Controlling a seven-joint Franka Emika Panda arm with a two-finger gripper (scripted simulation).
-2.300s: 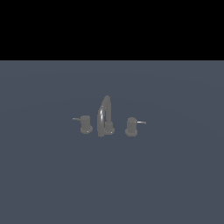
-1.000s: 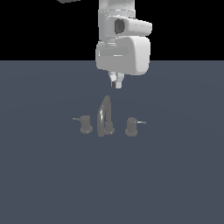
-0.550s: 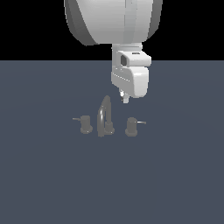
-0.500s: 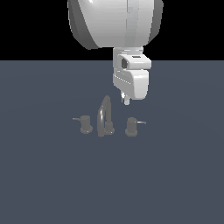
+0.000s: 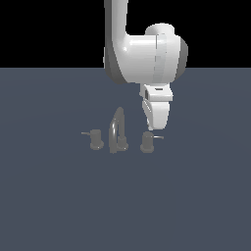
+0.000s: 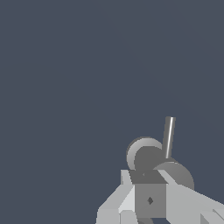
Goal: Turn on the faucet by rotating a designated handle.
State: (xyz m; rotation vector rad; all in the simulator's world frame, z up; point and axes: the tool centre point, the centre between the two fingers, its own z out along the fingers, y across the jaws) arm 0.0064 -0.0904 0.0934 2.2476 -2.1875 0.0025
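Observation:
The faucet [image 5: 116, 131] stands on the grey floor, a tall arched spout between two stubby handle posts. The handle [image 5: 147, 141] is the post on the exterior view's right, with a bright lever rod [image 5: 158, 137] pointing right. My gripper [image 5: 151, 127] hangs just above this post, its fingers pressed together and holding nothing. In the wrist view the handle [image 6: 145, 154] shows from above with its silvery lever rod [image 6: 168, 138], and my gripper [image 6: 150, 194] sits right beside the post, partly covering it.
The twin post [image 5: 95, 140] with a duller rod stands on the exterior view's left of the spout. My white arm [image 5: 147, 54] fills the space above the faucet. A flat grey floor [image 5: 196, 196] lies all around.
The arm came into view, then swung toward the exterior view's right and dropped until the gripper hangs just above the right handle. The faucet has not moved.

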